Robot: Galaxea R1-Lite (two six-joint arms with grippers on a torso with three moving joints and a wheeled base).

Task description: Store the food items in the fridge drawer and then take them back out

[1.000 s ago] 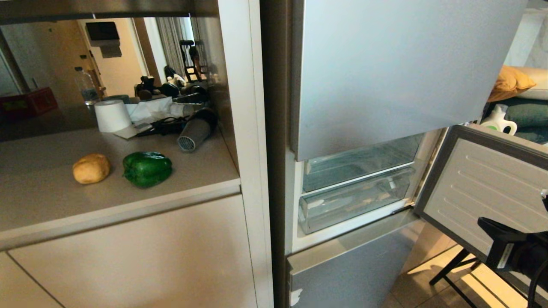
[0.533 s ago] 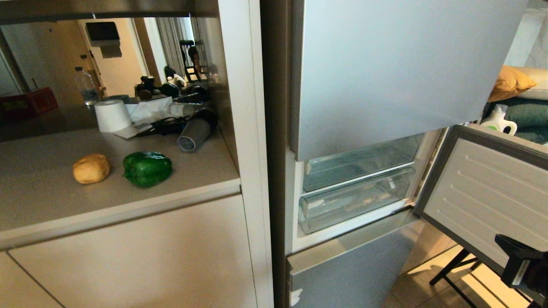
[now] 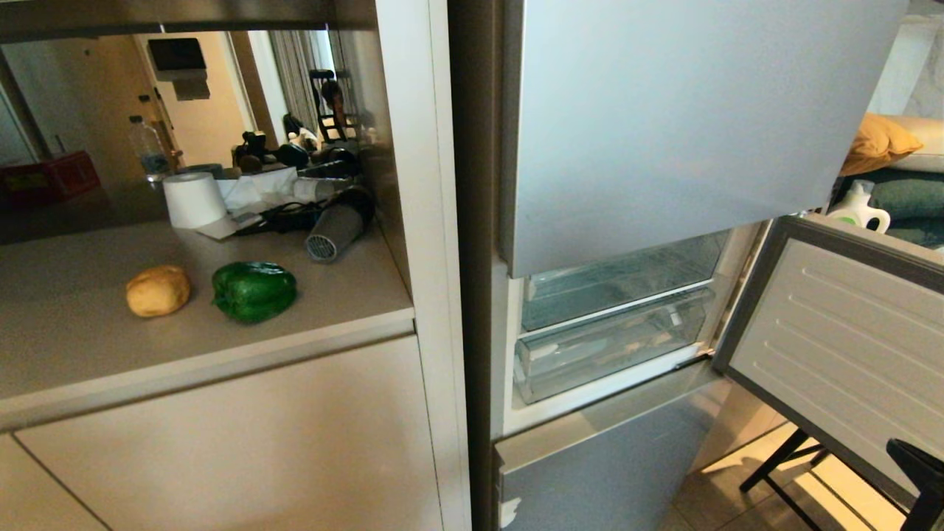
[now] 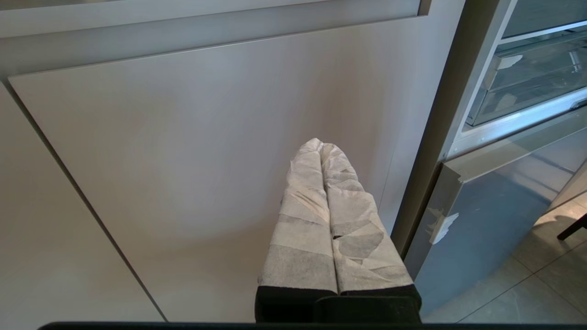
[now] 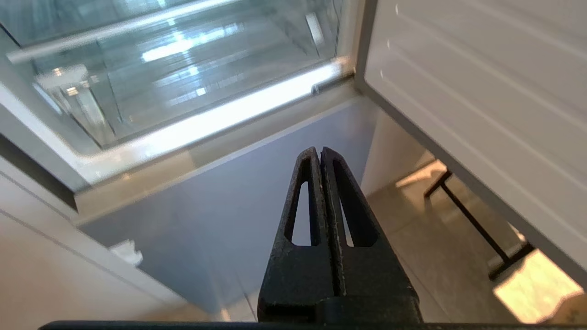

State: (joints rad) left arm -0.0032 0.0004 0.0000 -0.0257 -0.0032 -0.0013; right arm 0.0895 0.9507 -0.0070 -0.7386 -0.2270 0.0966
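Two big things fill the head view: the silver-blue fridge (image 3: 664,133) on the right and the beige cabinet (image 3: 221,442) on the left. The fridge's middle door (image 3: 841,339) hangs open to the right. Inside sits the fridge drawer (image 3: 612,346), clear and shallow, pushed in, with a white rail under it. A clear shelf (image 3: 619,280) lies just above it.

The worktop (image 3: 59,346) on the cabinet carries the food. The green bell pepper (image 3: 254,290) lies near the front edge. The tan potato (image 3: 157,290) lies just beside it, on its left, not touching. Behind them stand a white paper roll (image 3: 193,199) and a grey hair dryer (image 3: 335,225).

The right gripper (image 5: 319,153) is black. Its two fingers are pressed flat together and hold nothing. It points at the fridge's lower door (image 5: 220,215), below the drawer and not touching it. Only a black bit of that arm shows in the low right corner of the head view.

The left gripper (image 4: 320,144) has white wrapped fingers, also pressed together with nothing between them. It points at a plain cabinet door, below the worktop. The pepper and potato are up on the worktop, well apart from both grippers.
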